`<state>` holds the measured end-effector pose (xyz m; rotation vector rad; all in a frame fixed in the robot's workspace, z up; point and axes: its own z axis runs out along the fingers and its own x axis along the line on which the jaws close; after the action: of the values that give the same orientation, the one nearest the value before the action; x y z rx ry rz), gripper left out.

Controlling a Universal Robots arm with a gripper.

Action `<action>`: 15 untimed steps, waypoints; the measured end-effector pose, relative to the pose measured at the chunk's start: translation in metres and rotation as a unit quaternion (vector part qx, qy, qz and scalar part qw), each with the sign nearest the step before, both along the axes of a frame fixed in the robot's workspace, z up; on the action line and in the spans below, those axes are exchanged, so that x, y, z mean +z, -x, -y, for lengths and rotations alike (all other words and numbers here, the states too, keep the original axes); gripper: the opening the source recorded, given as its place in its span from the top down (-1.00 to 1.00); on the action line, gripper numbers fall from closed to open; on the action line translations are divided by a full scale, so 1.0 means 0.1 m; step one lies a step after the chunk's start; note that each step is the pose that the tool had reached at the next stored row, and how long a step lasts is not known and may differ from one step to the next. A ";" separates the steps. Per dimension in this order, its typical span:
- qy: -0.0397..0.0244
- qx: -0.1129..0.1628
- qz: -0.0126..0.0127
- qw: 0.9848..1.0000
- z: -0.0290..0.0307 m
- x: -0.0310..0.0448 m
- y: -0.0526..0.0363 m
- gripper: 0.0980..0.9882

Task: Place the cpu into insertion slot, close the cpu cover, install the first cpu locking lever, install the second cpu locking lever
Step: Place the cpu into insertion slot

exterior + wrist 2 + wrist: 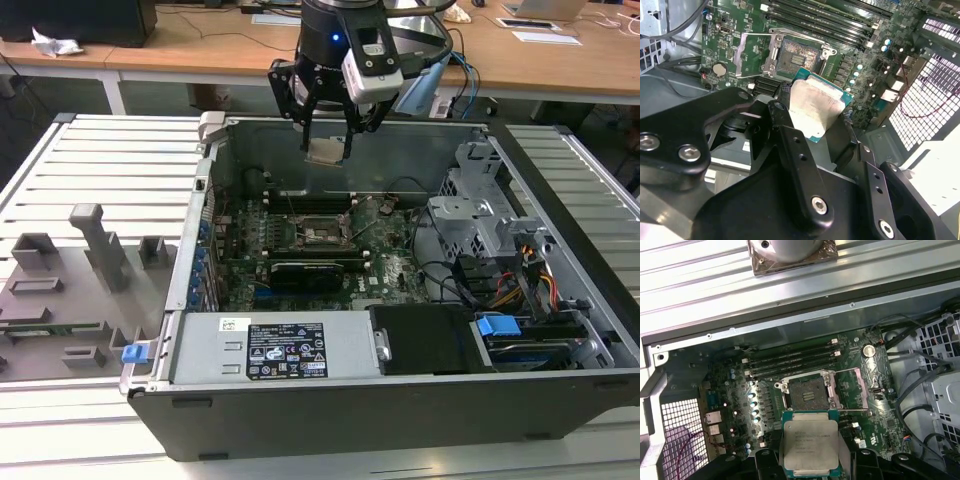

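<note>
— Cpu (810, 447): where?
— Pinched flat between the fingers of the gripper (328, 130), hanging high over the motherboard (392, 268).
— Touching the insertion slot (807, 390)?
— No; well apart, with dark centre exposed in both wrist views.
— From the exterior view?
— Gives the height inside the open computer case (400, 420); first wrist view, the cpu's printed top face.

Wooden desks (200, 50) (cluttered) behind ribbed grey table (105, 160).

Print on power-supply label (286, 351) and cpu (809, 442) top: illegible.
</note>
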<state>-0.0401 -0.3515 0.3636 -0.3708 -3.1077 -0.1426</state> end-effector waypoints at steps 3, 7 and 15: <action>0.000 -0.006 0.000 1.000 0.000 -0.001 0.002 0.03; 0.000 -0.015 0.000 1.000 0.000 -0.003 0.005 0.03; 0.000 -0.030 0.000 1.000 -0.002 -0.005 0.007 0.03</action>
<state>-0.0408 -0.3514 0.3631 -0.4629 -3.0980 -0.1431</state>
